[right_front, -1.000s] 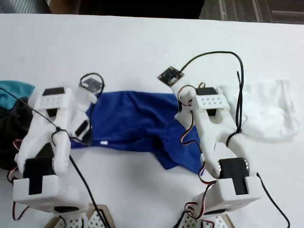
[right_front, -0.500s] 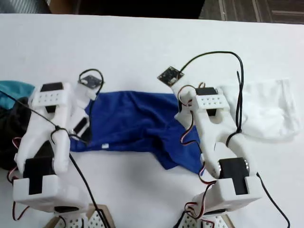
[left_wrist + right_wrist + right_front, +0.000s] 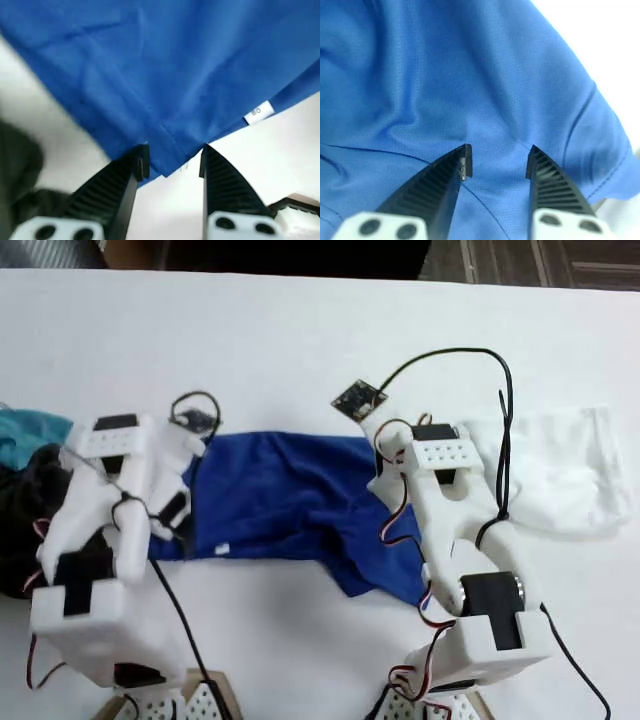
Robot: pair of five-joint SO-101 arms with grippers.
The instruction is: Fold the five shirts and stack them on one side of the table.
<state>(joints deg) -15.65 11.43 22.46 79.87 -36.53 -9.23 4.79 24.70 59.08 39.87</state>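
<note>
A blue shirt (image 3: 290,505) lies spread and rumpled across the middle of the table. My left gripper (image 3: 178,515) is at its left end. In the left wrist view this gripper (image 3: 172,162) is open, with the blue shirt's (image 3: 165,75) hem edge between its fingertips and a white tag (image 3: 259,112) close by. My right gripper (image 3: 382,455) is over the shirt's right part. The right wrist view shows it (image 3: 498,160) open just above the blue shirt's (image 3: 445,75) fabric, holding nothing. A white shirt (image 3: 560,470) lies folded at the right.
A teal shirt (image 3: 25,428) and a black shirt (image 3: 25,515) are bunched at the table's left edge, beside the left arm. The black cloth (image 3: 15,160) also shows near the left gripper. Bare white table (image 3: 300,330) stretches behind the shirts.
The left arm has shifted slightly at the blue shirt's left end, and the shirt's edge there has moved a little. The right arm has kept still.
</note>
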